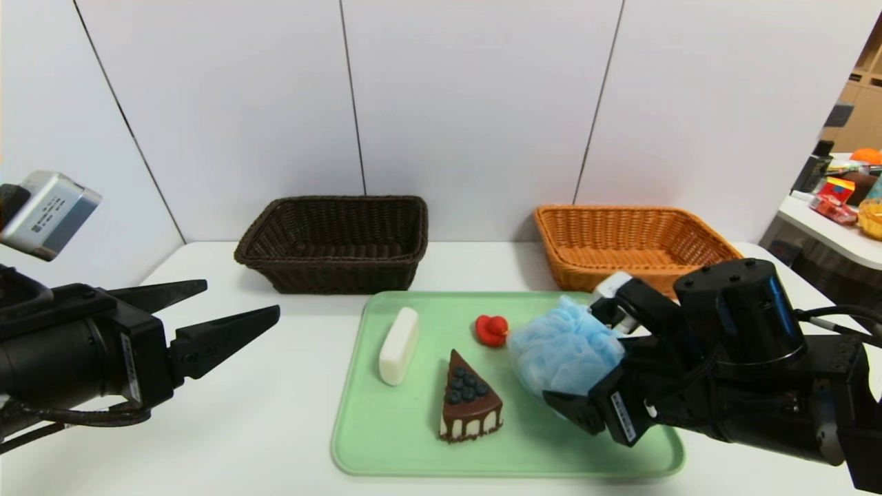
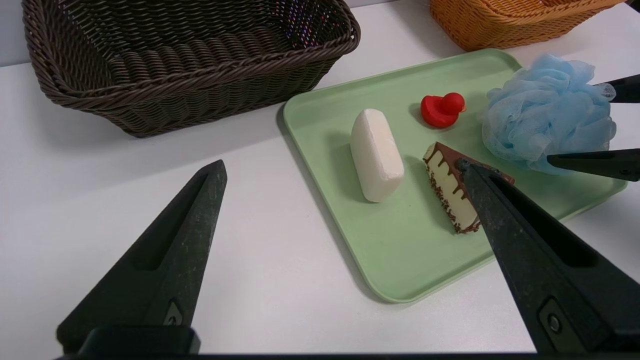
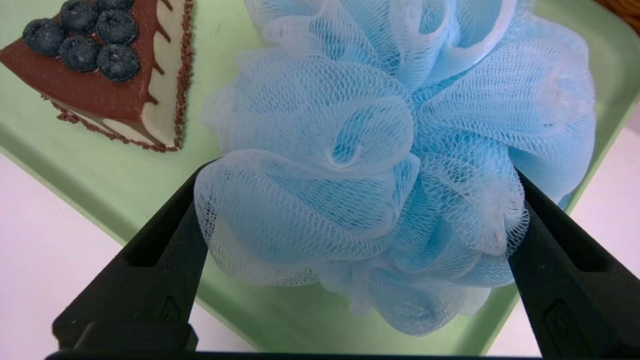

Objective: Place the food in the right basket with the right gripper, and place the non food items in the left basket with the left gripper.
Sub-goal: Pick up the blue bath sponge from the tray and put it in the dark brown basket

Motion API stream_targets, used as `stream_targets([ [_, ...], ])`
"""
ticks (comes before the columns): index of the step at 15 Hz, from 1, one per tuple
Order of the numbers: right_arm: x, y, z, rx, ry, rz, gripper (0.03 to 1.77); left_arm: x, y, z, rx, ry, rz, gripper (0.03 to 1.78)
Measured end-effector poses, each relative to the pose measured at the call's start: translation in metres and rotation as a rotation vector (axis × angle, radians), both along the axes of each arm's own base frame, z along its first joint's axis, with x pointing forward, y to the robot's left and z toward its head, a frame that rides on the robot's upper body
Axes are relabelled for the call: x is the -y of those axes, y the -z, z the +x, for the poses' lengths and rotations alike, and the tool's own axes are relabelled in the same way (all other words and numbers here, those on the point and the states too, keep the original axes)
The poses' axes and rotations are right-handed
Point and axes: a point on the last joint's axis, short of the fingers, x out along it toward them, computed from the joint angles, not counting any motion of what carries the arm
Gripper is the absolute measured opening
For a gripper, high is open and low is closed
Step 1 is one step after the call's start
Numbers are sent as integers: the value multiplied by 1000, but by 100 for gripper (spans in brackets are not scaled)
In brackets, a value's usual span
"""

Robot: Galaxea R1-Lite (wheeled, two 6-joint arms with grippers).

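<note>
While you see, from the head, the bath puff [image 1: 568, 348] crowding your wide-spread right gripper [image 1: 586, 358] beside the cake [image 1: 470, 399], your left wrist shows the left gripper [image 2: 345, 170] spread wide, and your right wrist shows puff between fingers.

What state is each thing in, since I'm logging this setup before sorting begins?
Left gripper: open, left of the tray
Right gripper: open, around the bath puff
Bath puff: on the tray
Cake slice: upright, on the tray
Dark brown basket: empty
Orange basket: upright
</note>
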Motion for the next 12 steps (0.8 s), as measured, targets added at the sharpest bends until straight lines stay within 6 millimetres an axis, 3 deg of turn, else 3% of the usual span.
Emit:
stream_targets([
  [4,-2,-1,2,31,-2,23,113,0,0,0,1,4,-1,169],
  [8,-2,2,-2,33,-19,13,72,0,0,-1,2,3,-1,169],
  [9,-2,1,-3,35,-20,14,26,0,0,-1,2,3,-1,169],
  [10,-2,1,-3,36,-21,14,7,0,0,-1,2,4,-1,169],
  [12,-1,0,-4,39,-22,15,7,0,0,-1,2,4,-1,169],
])
